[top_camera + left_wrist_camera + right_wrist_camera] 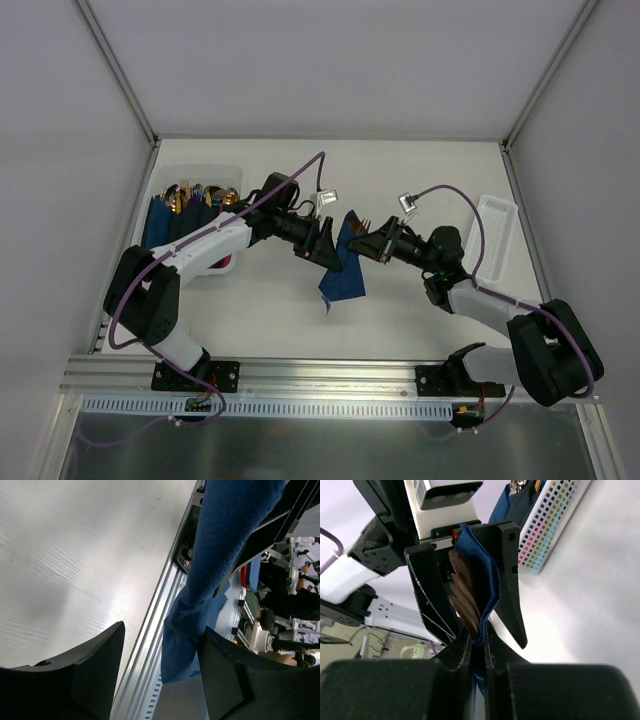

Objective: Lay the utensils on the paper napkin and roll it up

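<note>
Right wrist view: right jaws pinched on paper napkin (pixel 490 587), utensils (pixel 462 600) folded inside.
Left jaws: apart, straddling the bundle's far end.
Long axis: seemingly from left jaws toward right, above desk (pixel 250 310).
Nearer arm: right, gripping.

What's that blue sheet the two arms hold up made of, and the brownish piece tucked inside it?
The napkin looks like thin matte paper, though soft cloth is possible: it hangs limp, creased, with a fine dimpled surface. The utensil looks like bronze-coloured metal: slim, stiff tines, shine unclear in shadow.
</note>
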